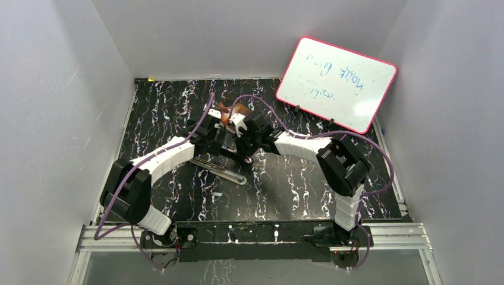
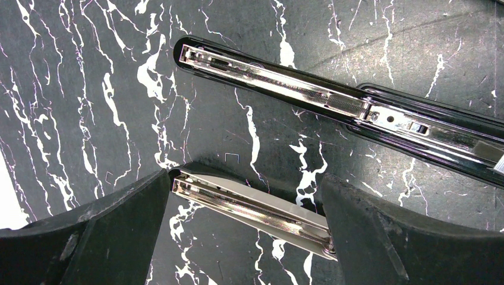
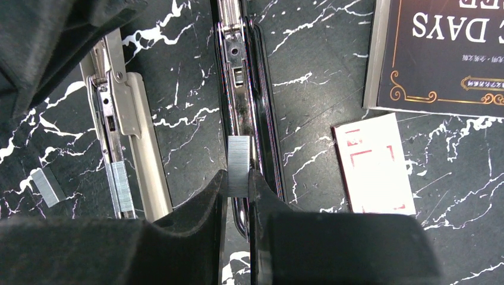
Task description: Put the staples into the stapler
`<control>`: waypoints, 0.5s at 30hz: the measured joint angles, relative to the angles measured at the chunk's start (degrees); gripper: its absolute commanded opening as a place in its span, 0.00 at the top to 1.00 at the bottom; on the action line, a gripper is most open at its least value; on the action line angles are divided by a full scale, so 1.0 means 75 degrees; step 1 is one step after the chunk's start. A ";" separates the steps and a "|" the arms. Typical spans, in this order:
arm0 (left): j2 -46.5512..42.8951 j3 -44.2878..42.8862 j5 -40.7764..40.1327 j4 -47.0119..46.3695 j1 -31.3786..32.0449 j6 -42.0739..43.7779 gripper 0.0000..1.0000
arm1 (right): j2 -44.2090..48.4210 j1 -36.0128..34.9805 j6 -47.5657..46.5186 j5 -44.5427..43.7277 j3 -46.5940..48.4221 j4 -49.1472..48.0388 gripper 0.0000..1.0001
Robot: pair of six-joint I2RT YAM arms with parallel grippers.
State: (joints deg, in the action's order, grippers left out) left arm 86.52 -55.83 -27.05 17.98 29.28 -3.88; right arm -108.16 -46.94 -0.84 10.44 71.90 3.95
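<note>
Staple strip (image 3: 239,165) is pinched edge-on by the right tool (image 3: 239,181), just over the black-and-chrome half of the opened stapler (image 3: 246,89). Risks: w/ so narrow a grip the strip could be tilted and jammed across the rail. If released off-line, it'd be dropped onto the worktop (image 3: 309,190) like the loose strip (image 3: 47,185). Left tool (image 2: 243,193) is spread wide astride the silver rail (image 2: 249,209), not clamped, so the stapler isn't braced & could be shoved.

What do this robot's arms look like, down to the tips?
The left arm and right arm are white ribbed shells joined by chunky black joints, a purple cable looping along each. The left tool and right tool each end in two broad matte-black fingers.
</note>
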 measured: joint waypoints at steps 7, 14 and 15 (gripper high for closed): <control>0.0000 0.0003 0.0000 0.0000 0.0000 0.0009 0.02 | -0.0149 0.0000 0.0000 0.0000 0.0073 0.0149 1.00; -0.0006 0.0012 -0.0003 0.0000 0.0012 0.0012 0.02 | -0.0160 0.0000 0.0000 -0.0029 0.0146 0.0274 1.00; -0.0006 0.0015 -0.0003 0.0000 0.0015 0.0012 0.02 | -0.0160 0.0000 0.0000 -0.0029 0.0146 0.0277 1.00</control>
State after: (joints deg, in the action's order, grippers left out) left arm 86.48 -55.72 -27.07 17.98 29.39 -3.79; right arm -109.36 -46.94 -0.84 10.22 72.99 6.02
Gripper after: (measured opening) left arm 0.981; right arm 0.220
